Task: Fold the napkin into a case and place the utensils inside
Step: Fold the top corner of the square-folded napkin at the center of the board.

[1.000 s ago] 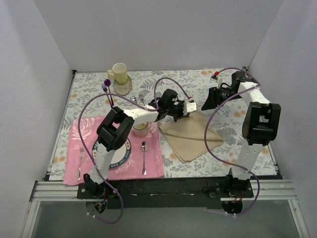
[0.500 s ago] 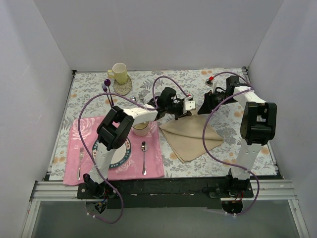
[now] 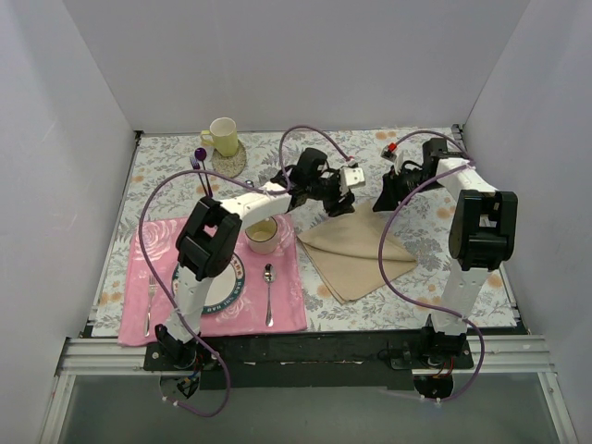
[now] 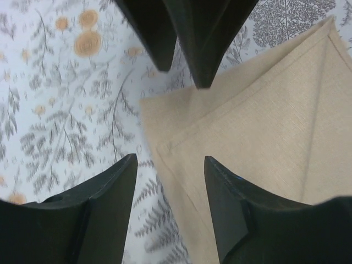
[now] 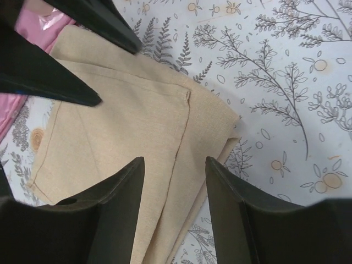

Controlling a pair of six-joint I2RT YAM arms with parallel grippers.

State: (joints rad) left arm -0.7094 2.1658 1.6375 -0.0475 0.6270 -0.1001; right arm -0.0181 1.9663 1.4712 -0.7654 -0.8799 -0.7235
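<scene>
Overhead, the plain beige-tan cloth napkin [image 3: 356,252] lies folded flat on the grey floral tablecloth [image 3: 425,277], right of the table's middle and just beside the pink placemat's [image 3: 277,310] right edge. The left gripper [image 3: 340,207] and right gripper [image 3: 377,202] hover near its far corner. From the left wrist, the jaws stand parted and empty above that corner. From the right wrist, the jaws are likewise parted, holding nothing. The cloth looks soft, light and limp, so it is best pinched at a corner or hem.

Bright, even light with soft shadows.
My right wrist view is sharp on the napkin [image 4: 264,126], the left one blurred; my fingers [image 4: 99,220] loom dark, slightly blurred, at the frame edges.
</scene>
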